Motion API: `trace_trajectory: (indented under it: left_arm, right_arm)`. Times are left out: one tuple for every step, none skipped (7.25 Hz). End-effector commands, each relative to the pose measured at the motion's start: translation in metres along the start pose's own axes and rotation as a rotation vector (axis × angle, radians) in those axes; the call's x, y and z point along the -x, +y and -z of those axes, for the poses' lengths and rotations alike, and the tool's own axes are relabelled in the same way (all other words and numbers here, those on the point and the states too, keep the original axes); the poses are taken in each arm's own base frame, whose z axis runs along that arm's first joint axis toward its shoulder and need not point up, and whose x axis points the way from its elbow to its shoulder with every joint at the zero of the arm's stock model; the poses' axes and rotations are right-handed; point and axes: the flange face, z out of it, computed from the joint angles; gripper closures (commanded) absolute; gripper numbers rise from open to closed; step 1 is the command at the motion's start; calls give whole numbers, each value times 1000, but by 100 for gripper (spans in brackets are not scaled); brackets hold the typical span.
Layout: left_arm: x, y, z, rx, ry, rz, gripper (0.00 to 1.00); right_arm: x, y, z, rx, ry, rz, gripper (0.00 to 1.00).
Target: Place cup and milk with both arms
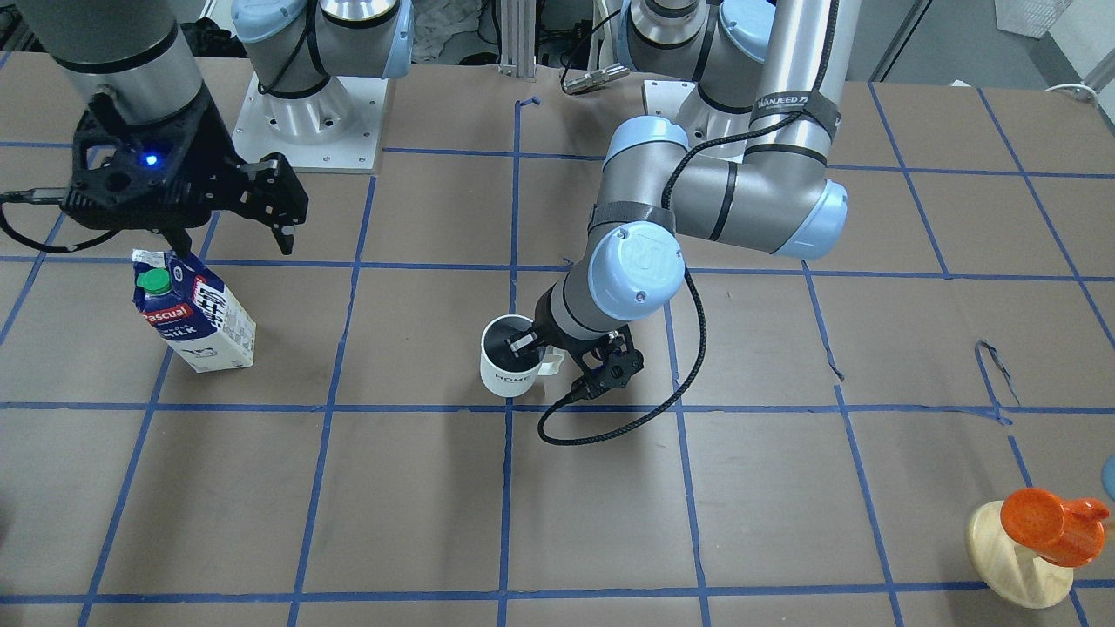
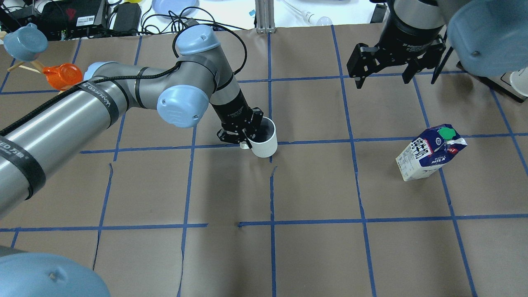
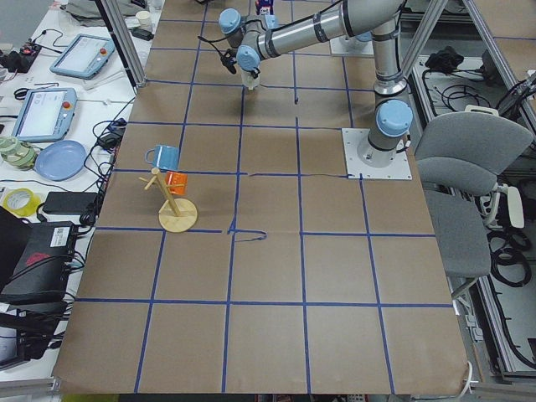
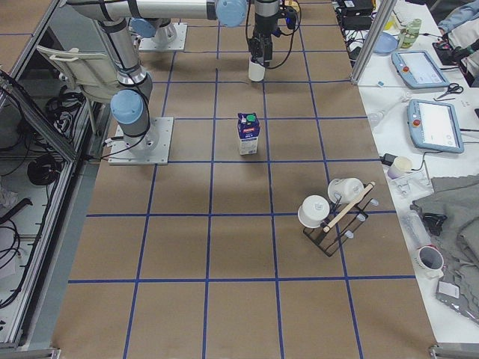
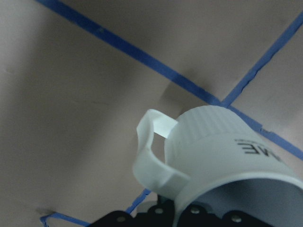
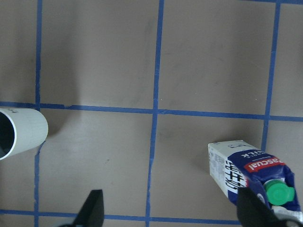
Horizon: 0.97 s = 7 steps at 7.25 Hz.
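- Front-facing view: the left gripper (image 1: 531, 348) is clamped on the rim of the white ceramic mug (image 1: 505, 376), which has a dark grey inside and "HOME" lettering. One finger is inside and one outside, by the handle. The mug is near the middle of the brown paper table (image 1: 610, 522), which is gridded with blue tape.
- Same view: the right gripper (image 1: 231, 237) hangs with its jaws spread wide, above and clear of the small blue-and-white gable-top milk carton (image 1: 200, 324) with a green cap. The carton stands on the robot's right side.
- Overhead view: the mug is at a tape crossing by the centre line, with the carton well apart to its right.
- Exterior right view: the carton is upright and near; the mug is farther off.
- Left wrist view: the mug's handle and ribbed wall take up the lower right part of the frame. Whether its base touches the paper cannot be told.
- Right wrist view: two fingertips (image 6: 92, 210) sit wide apart, with the carton beside one of them.
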Motion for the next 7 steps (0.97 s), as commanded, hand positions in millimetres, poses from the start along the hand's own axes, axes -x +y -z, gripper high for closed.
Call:
trace_trajectory:
  left_arm:
    - [-3, 10, -14, 19, -10, 1, 100]
    - [-3, 10, -14, 15, -11, -7, 100]
    - [-2, 7, -13, -3, -19, -13, 100]
    - [1, 3, -14, -40, -54, -33, 100]
    - [1, 1, -15, -43, -57, -36, 100]
    - [2, 0, -16, -40, -60, -41, 100]
    - [2, 0, -18, -36, -62, -32, 71]
  right_arm:
    - [-58, -2, -20, 39, -1, 27, 0]
    - [-66, 0, -31, 51, -2, 54, 0]
    - [-66, 1, -34, 53, -4, 55, 0]
    - [-73, 3, -44, 69, -10, 86, 0]
    - [-91, 7, -69, 81, -11, 83, 0]
    - [-110, 18, -96, 99, -4, 107, 0]
    - [-118, 28, -113, 123, -13, 115, 0]
